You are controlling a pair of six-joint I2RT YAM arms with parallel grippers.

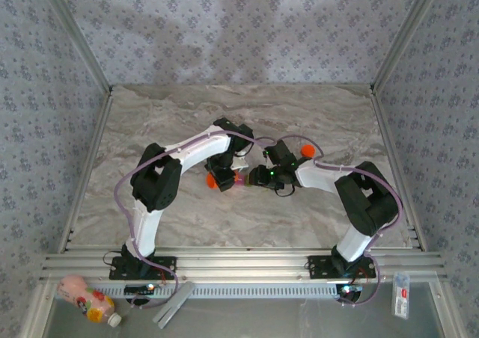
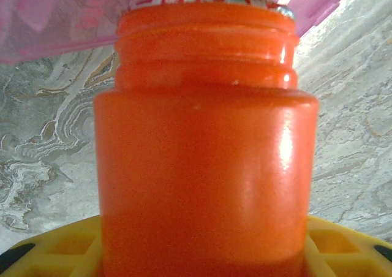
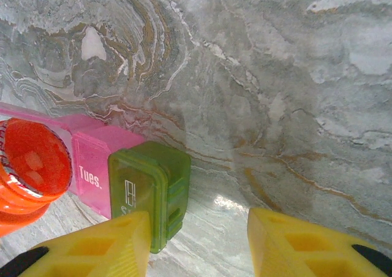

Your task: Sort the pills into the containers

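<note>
Left gripper (image 2: pixel 202 255) clamps the round orange plastic bottle (image 2: pixel 205 166). Right gripper (image 3: pixel 199 228) stands part-open and empty, one finger (image 3: pixel 92 246) just beside the translucent green compartment (image 3: pixel 150 185). Right wrist view reads "Tues." on the pink compartment (image 3: pixel 92 160).

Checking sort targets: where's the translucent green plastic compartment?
The green compartment is lower left in right wrist view, on the tabletop, joined to the pink compartment, beside a yellow fingertip.
</note>
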